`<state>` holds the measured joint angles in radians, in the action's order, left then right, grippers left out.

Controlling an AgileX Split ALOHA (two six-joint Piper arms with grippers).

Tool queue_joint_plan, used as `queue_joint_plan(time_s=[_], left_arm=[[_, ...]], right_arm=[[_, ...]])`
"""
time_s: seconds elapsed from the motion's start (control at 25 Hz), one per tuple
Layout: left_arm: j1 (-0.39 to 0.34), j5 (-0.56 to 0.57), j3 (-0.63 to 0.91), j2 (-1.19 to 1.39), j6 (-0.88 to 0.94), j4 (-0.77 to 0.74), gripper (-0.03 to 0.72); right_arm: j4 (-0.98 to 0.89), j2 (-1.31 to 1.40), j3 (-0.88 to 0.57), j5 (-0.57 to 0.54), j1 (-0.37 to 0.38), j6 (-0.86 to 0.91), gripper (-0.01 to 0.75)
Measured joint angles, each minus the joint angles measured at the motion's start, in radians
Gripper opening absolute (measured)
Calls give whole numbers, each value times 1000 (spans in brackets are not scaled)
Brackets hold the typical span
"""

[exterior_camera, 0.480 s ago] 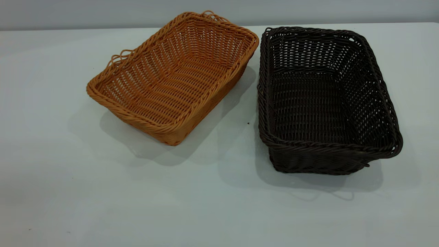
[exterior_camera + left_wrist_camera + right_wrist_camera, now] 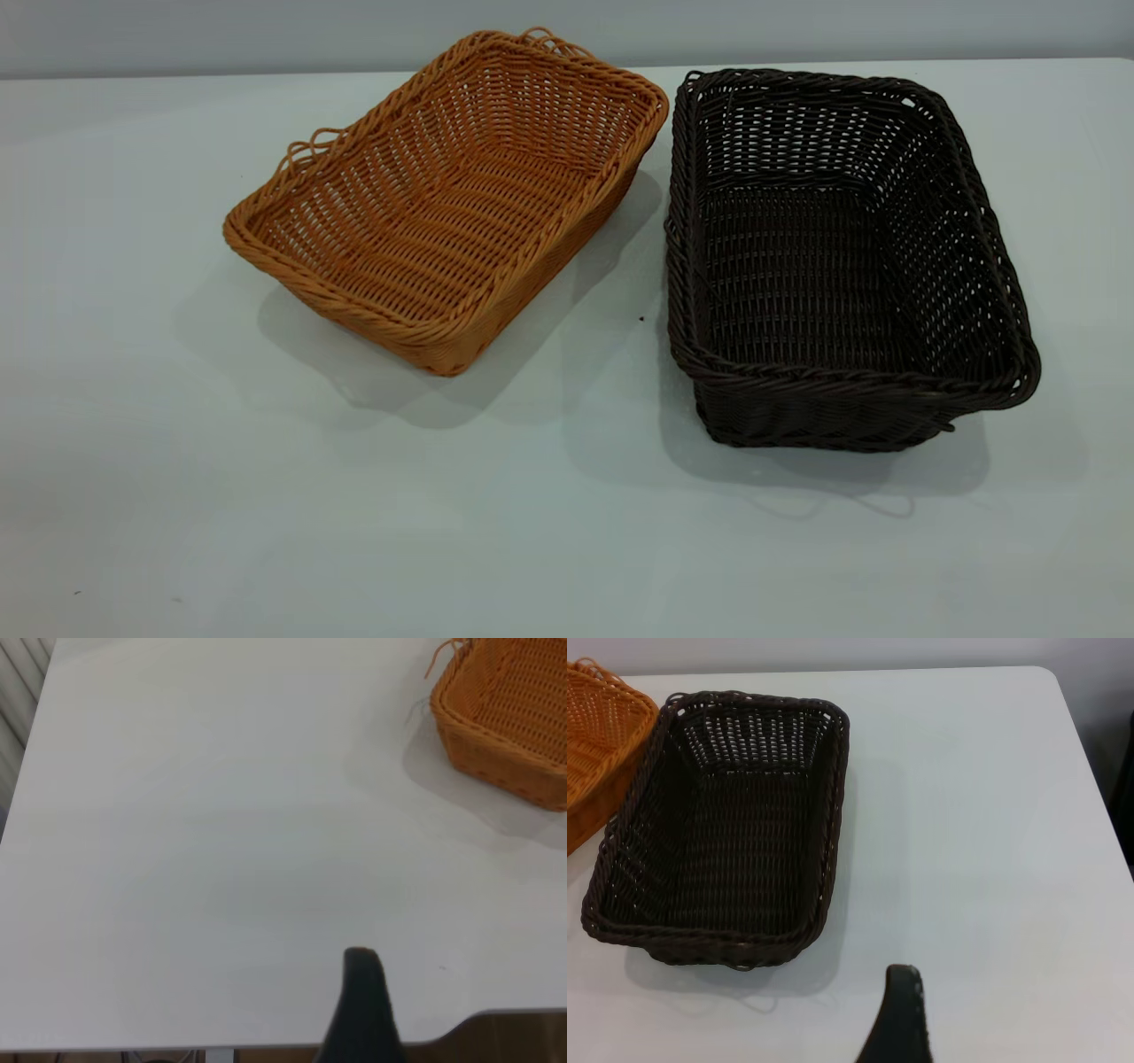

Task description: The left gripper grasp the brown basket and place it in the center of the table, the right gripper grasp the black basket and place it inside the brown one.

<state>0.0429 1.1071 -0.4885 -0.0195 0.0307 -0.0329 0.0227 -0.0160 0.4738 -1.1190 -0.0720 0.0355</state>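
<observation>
The brown basket point(image 2: 443, 199), orange-tan wicker, sits angled on the white table point(image 2: 266, 514) at the back left of centre. The black basket point(image 2: 842, 257) stands right beside it on the right, their far corners almost touching. Both are empty. Neither arm shows in the exterior view. In the left wrist view a dark part of my left gripper point(image 2: 359, 1010) hovers over bare table near its edge, well away from the brown basket point(image 2: 509, 718). In the right wrist view a dark part of my right gripper point(image 2: 897, 1019) is over bare table, close to the black basket point(image 2: 726, 833).
The table edge point(image 2: 496, 1014) runs just below my left gripper. A rounded table corner point(image 2: 1052, 678) lies beyond the black basket. A corner of the brown basket point(image 2: 598, 735) shows beside the black one in the right wrist view.
</observation>
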Motion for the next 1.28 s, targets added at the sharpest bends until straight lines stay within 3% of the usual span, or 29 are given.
queue_joint_plan(time_s=[0.68, 0.92, 1.28], left_arm=[[0, -32, -19, 11, 1, 0, 522], [0, -256, -88, 283, -16, 104, 522], [5, -655, -188, 938, -317, 309, 522]], right_arm=[[0, 0, 0, 0, 0, 0, 574], [0, 0, 0, 0, 0, 0, 574], [1, 0, 0, 0, 0, 0, 574]])
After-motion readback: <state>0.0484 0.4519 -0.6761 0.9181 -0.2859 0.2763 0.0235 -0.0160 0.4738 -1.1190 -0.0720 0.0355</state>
